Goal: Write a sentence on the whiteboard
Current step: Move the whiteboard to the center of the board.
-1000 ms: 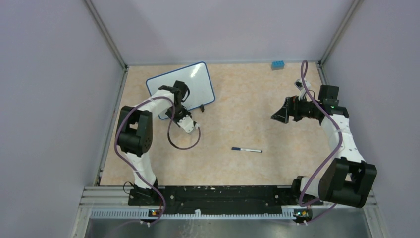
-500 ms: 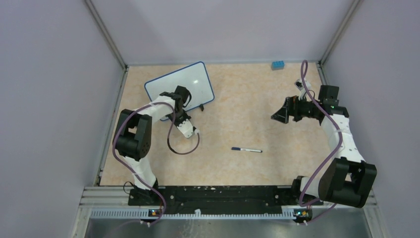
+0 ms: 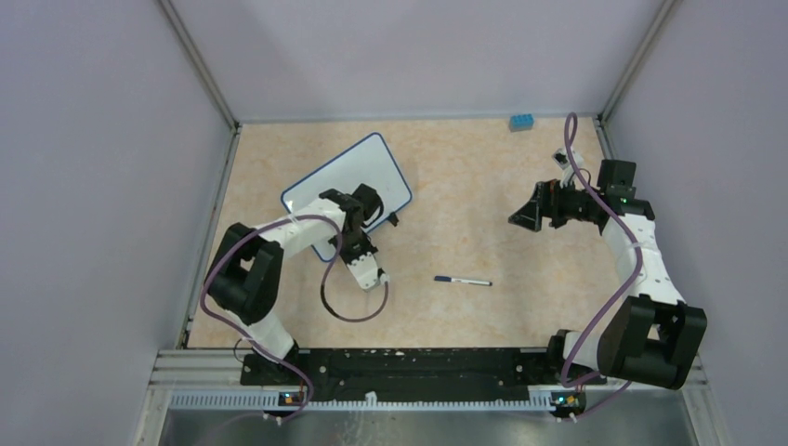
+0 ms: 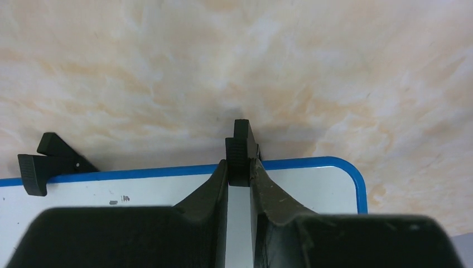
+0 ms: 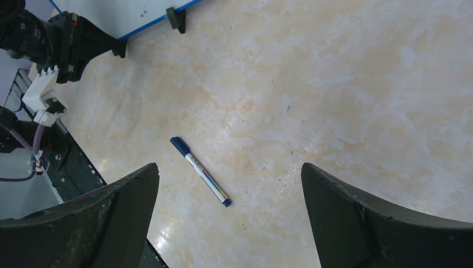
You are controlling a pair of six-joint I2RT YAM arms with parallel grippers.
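Note:
The whiteboard [image 3: 358,175], white with a thin blue rim, lies tilted at the left of the table. My left gripper [image 3: 369,210] sits over its near right edge. In the left wrist view the left gripper [image 4: 240,167] is shut on a black clip foot [image 4: 241,142] at the whiteboard's blue rim [image 4: 312,163]. No sentence shows on the board's face, only tiny dark specks [image 4: 119,199]. My right gripper [image 3: 520,218] hovers open at the right. In the right wrist view the right gripper [image 5: 227,167] hangs high above a blue-capped marker [image 5: 199,171].
The marker [image 3: 462,281] lies on the table between the arms. A small blue block [image 3: 521,122] rests at the far right corner. A second black clip foot [image 4: 44,162] sticks out from the board's rim. Walls enclose the table on three sides.
The left gripper has closed on the clip foot. It has moved right and nearer, and the whiteboard has slid and turned with it. The right arm has not moved.

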